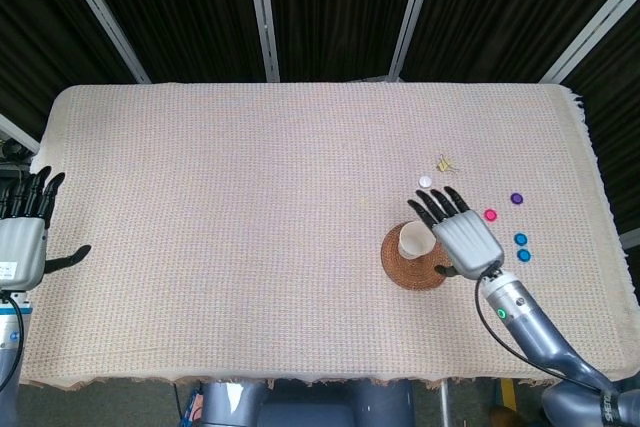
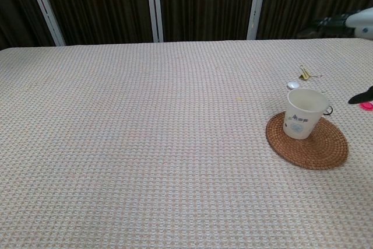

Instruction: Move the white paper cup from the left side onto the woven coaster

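Right hand (image 1: 466,238) empty, fingers spread apart, hovering just right of the white paper cup (image 2: 303,114). No contact that I can see. Cup stands upright on the woven coaster (image 2: 320,148), toward its left-far part, axis vertical. So placement looks done; I'd just clear the right hand out rightward, away from the cup. Left hand (image 1: 24,227) fingers apart too, parked off the tabletop (image 1: 250,227) far left edge, well apart from everything.
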